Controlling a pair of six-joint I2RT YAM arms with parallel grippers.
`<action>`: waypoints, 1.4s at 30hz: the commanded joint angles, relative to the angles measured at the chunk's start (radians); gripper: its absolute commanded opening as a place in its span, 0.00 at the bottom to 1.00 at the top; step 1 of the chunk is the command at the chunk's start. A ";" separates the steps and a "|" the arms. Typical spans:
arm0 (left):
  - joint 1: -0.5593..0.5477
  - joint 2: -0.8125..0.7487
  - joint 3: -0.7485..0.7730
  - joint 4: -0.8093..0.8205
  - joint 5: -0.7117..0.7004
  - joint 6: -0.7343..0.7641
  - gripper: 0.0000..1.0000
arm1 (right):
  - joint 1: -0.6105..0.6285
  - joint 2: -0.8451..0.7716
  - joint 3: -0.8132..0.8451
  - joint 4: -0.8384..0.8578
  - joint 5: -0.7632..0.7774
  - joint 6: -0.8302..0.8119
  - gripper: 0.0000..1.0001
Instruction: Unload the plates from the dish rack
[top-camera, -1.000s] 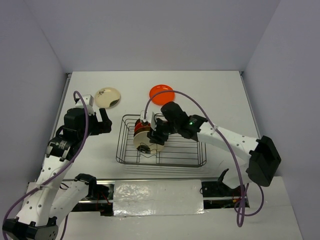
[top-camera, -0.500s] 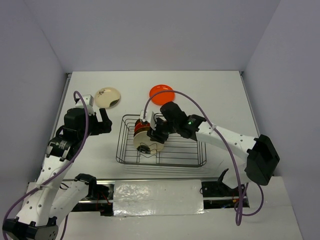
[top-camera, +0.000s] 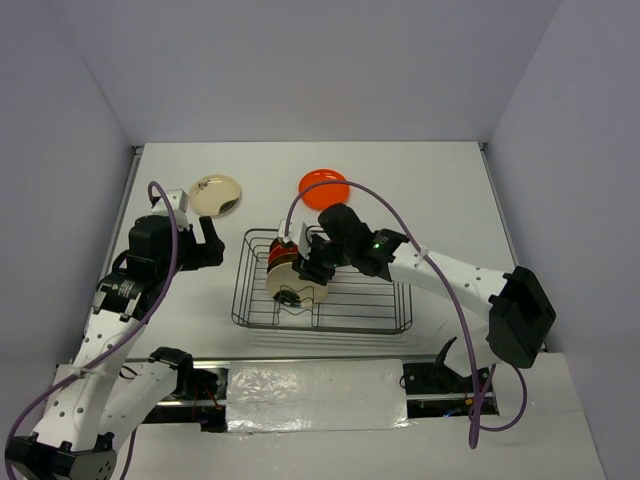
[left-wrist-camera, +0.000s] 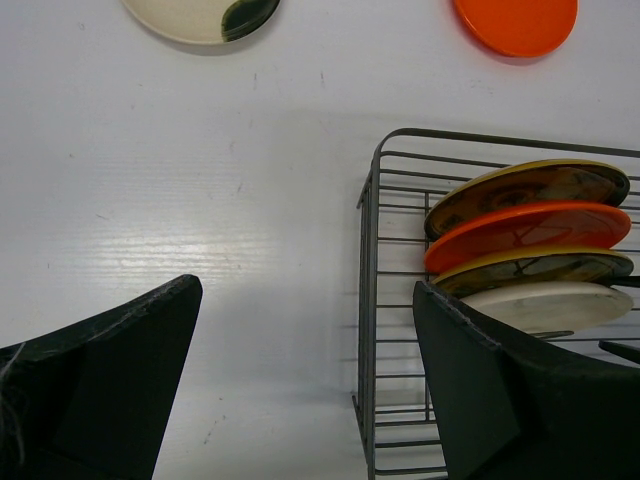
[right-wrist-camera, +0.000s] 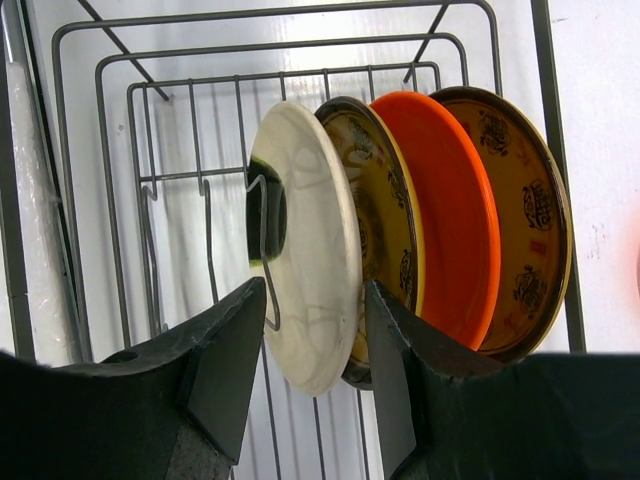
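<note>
Two grippers apart, right gripper (right-wrist-camera: 313, 292) astride racked cream plate (right-wrist-camera: 322, 200), left gripper (left-wrist-camera: 307, 288) beside dish rack (top-camera: 360, 296)

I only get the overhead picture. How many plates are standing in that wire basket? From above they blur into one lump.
Observer: Four, on edge in a row. The right wrist view shows a cream plate, a yellow-brown plate, an orange plate and a second yellow-brown plate.
Visitor: Is the claw holding one?
Observer: Not yet. The right gripper is open, one finger on each side of the cream plate.
Visitor: And the other arm?
Observer: The left gripper is open over bare table beside the dish rack, holding nothing.
</note>
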 joint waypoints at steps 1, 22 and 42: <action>0.001 -0.001 0.001 0.036 0.018 0.004 1.00 | -0.009 -0.038 -0.010 0.064 0.000 -0.007 0.52; 0.001 0.007 -0.001 0.038 0.024 0.006 1.00 | -0.014 0.020 0.010 0.060 -0.035 -0.008 0.19; 0.003 0.028 0.047 0.047 0.114 -0.006 0.99 | -0.013 -0.138 0.105 0.053 0.141 0.123 0.00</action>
